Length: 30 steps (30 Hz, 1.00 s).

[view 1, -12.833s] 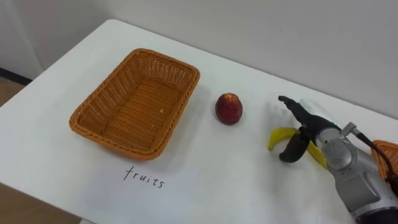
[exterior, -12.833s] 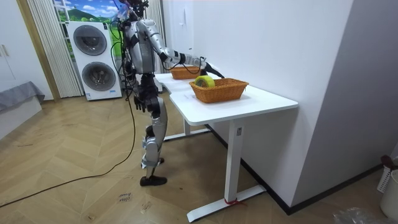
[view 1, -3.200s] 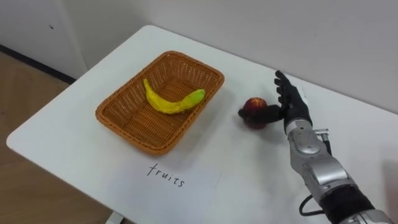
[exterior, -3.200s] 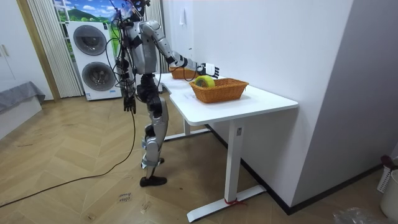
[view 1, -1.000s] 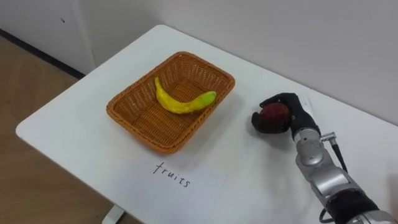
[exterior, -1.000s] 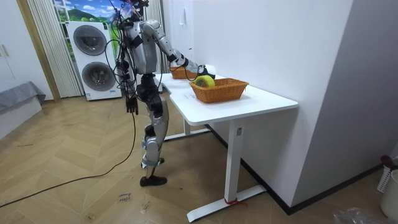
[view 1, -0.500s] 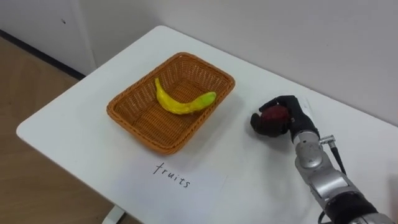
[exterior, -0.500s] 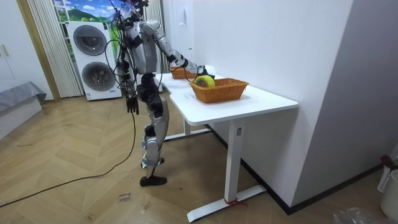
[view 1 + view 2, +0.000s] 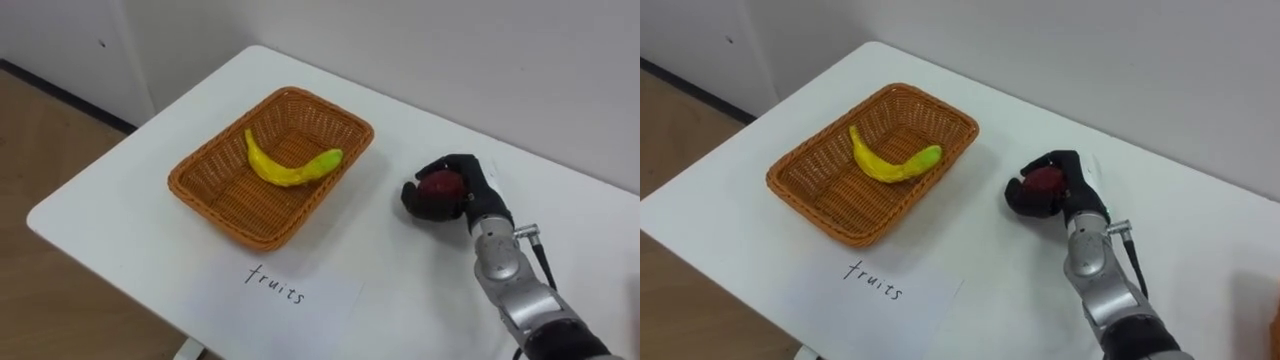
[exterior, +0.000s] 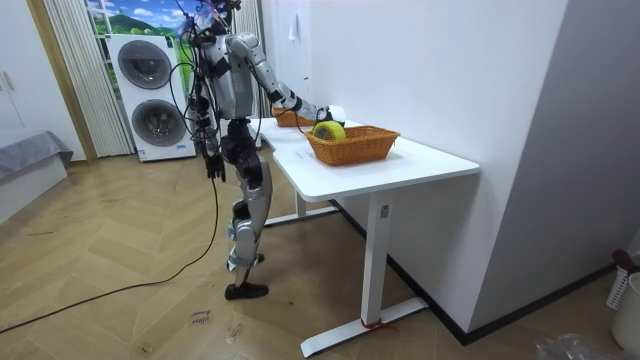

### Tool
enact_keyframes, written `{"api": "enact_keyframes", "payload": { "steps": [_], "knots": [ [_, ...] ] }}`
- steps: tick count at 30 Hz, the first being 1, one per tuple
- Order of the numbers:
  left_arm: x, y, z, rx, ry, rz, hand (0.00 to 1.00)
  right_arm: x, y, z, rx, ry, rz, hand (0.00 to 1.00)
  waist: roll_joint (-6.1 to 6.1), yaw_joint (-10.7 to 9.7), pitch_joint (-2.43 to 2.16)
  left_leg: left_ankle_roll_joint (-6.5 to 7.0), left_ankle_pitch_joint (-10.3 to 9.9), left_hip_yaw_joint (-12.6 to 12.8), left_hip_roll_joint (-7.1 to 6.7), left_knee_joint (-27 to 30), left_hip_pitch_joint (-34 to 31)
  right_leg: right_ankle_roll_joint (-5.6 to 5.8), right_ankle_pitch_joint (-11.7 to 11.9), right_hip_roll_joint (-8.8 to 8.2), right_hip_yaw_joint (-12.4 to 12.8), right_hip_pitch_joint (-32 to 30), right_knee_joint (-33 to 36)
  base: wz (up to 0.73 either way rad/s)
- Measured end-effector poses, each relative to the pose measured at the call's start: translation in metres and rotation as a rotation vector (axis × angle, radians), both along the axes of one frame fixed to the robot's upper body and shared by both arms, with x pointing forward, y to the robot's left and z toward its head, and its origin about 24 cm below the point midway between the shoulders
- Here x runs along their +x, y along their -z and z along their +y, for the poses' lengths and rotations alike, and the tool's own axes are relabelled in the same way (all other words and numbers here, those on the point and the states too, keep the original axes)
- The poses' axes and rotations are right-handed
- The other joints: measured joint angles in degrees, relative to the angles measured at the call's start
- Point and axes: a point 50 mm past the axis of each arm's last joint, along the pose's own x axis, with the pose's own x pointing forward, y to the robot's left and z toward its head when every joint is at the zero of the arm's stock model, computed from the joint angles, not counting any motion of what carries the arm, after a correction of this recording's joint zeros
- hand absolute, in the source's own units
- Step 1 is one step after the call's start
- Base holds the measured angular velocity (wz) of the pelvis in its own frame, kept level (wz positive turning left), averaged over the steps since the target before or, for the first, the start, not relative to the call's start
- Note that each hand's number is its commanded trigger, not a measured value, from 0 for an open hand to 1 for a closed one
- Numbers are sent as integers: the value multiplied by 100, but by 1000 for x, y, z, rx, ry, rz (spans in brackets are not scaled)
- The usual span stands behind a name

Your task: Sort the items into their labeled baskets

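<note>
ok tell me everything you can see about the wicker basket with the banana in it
The wicker basket is rectangular, woven orange-brown cane with a braided rim and sloping walls. It sits flat on the table, angled to the table's edge. A yellow banana with a greenish tip lies inside. A paper label lies in front. The right hand, curled round a red apple, is apart to its right.

Orange-brown woven basket, yellow banana with green tip, dark red apple, black hand, white table, white paper with black handwriting
</note>
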Motion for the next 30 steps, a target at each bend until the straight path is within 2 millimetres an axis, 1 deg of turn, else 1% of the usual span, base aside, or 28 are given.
{"api": "enact_keyframes", "payload": {
  "steps": [4, 6, 8, 11, 12, 13, 16, 18, 20, 23, 24, 25, 27, 30],
  "knots": [
    [-1, 0, 0, 0, -2, 2, 0, -1, -2, 1, 14, -12, -10, 100, 0, -54, -4, 0, 0, -5, -7, 1, 0, 0, 0, -3, -5, 3, 1, 0],
    [-1, 0, 0, -2, -8, 4, 0, -1, -4, 3, 22, -26, -11, 100, 7, -111, -15, 1, 0, -5, -7, 2, 16, 0, 0, -3, -2, 4, 1, 0],
    [-2, 1, -2, -7, -16, 3, 0, -1, -5, 6, 30, -42, -9, 100, 42, -141, -30, 2, 1, 20, -5, 2, 52, 0, 0, -10, 0, 22, 1, -6],
    [-1, 1, -1, -8, -25, -2, 0, -3, -8, 9, 44, -59, -14, 100, 94, -202, -37, 4, 3, 52, -2, 2, 61, 1, -1, -16, 11, 21, -1, -6],
    [-1, 1, -2, -8, -25, -2, 0, -4, -9, 11, 50, -68, -16, 100, 104, -225, -35, 4, 3, 55, -1, 2, 59, 2, -1, -17, 10, 20, -1, 0],
    [-1, 1, -2, -10, -25, -3, 0, -4, -12, 14, 62, -89, -22, 100, 126, -270, -23, 5, 6, 62, 1, 3, 55, 3, -2, -18, 13, 17, 0, -5],
    [1, 1, -4, -15, -24, -8, 0, -1, -22, 20, 79, -124, -55, 100, 153, -298, -30, 6, 7, 121, 14, 2, 57, 7, -5, -20, 76, -4, 0, -9],
    [3, 1, -4, -15, -22, -14, 0, 1, -29, 22, 86, -138, -87, 100, 143, -306, -36, 5, 7, 127, 17, 0, 63, 7, -4, -19, 93, -3, 1, -3],
    [4, 1, -4, -16, -20, -21, 0, 3, -37, 24, 92, -147, -118, 100, 110, -329, -58, 6, 8, 135, 12, 0, 76, 7, -4, -20, 141, 5, 1, 0],
    [3, 1, -4, -16, -20, -16, 0, 5, -41, 21, 105, -133, -132, 100, 49, -323, -68, 16, 14, 135, 2, -9, 123, 8, -5, -28, 150, 44, 3, 0],
    [3, 1, -4, -17, -21, -13, 0, 5, -42, 21, 106, -134, -134, 100, 39, -325, -52, 16, 14, 135, 2, -14, 148, 8, -5, -29, 150, 68, 2, 0],
    [1, 2, -4, -17, -23, -6, 0, 5, -43, 22, 108, -137, -136, 100, 29, -320, -27, 17, 14, 132, 2, -21, 172, 9, -5, -29, 157, 105, 2, 0],
    [2, 2, -4, -17, -23, -4, 0, 6, -46, 23, 110, -141, -146, 100, -1, -323, -31, 17, 14, 131, 3, -28, 159, 11, -6, -27, 164, 96, 2, 0],
    [2, 2, -4, -18, -23, -1, 0, 6, -50, 25, 115, -150, -163, 100, 11, -322, -23, 16, 14, 133, 4, -38, 158, 11, -6, -23, 168, 97, 2, 0]
  ]
}}
